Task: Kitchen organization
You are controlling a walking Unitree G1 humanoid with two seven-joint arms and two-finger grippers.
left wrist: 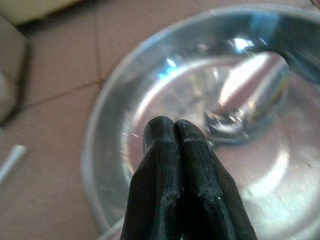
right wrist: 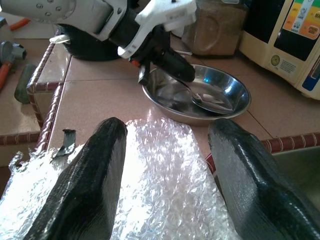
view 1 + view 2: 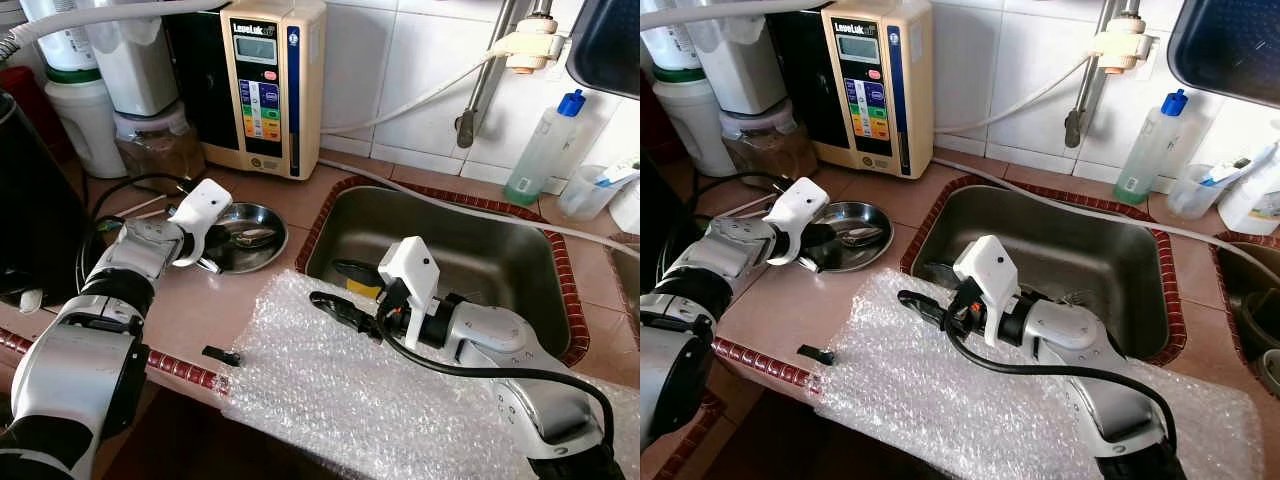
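A round steel bowl sits on the tiled counter left of the sink, with a metal spoon lying in it. My left gripper is shut and reaches over the bowl's near rim. Its tips sit just short of the spoon, and I see nothing between the fingers. My right gripper is open above the far edge of a sheet of bubble wrap spread over the counter's front. Its two fingers point toward the bowl.
The steel sink lies behind my right arm, with something yellow at its near wall. A beige water machine, jars and a black appliance crowd the back left. A blue-capped bottle stands at the back right. A small black scrap lies by the counter edge.
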